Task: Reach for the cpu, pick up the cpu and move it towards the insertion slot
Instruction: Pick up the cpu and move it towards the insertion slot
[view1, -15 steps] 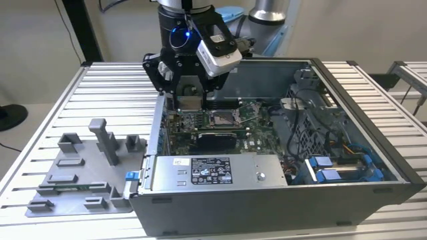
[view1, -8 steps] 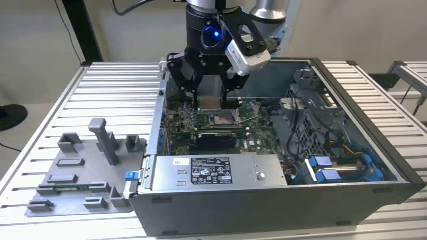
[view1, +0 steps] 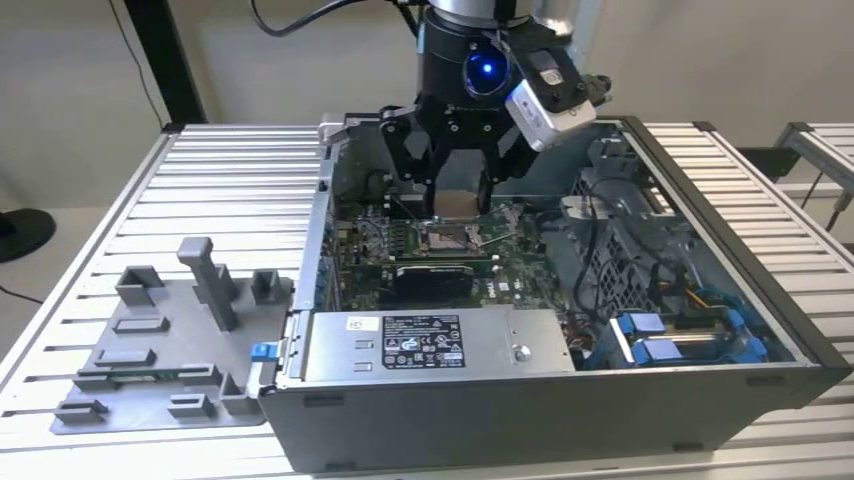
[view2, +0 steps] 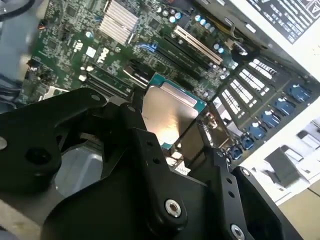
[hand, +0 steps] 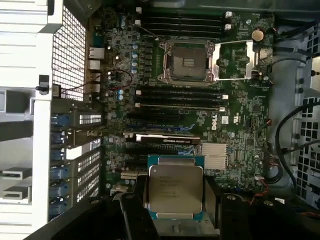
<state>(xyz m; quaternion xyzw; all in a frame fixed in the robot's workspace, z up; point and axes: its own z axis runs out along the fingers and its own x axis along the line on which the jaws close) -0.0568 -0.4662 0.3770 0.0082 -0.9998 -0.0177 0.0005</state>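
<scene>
Slatted metal tabling carries the open computer case, inside which the gripper is closed on the cpu, held by opposite edges. A light, stiff, fragile chip is judged, best taken by its rims. The arm is held vertical, the insertion slot lying ahead of the chip, apart.

claw gripping cpu, above mobo

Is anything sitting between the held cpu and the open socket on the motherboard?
Nothing visible. The pincer holds the cpu above the motherboard; the insertion slot lies open, with only low memory slots and board components between them.
</scene>
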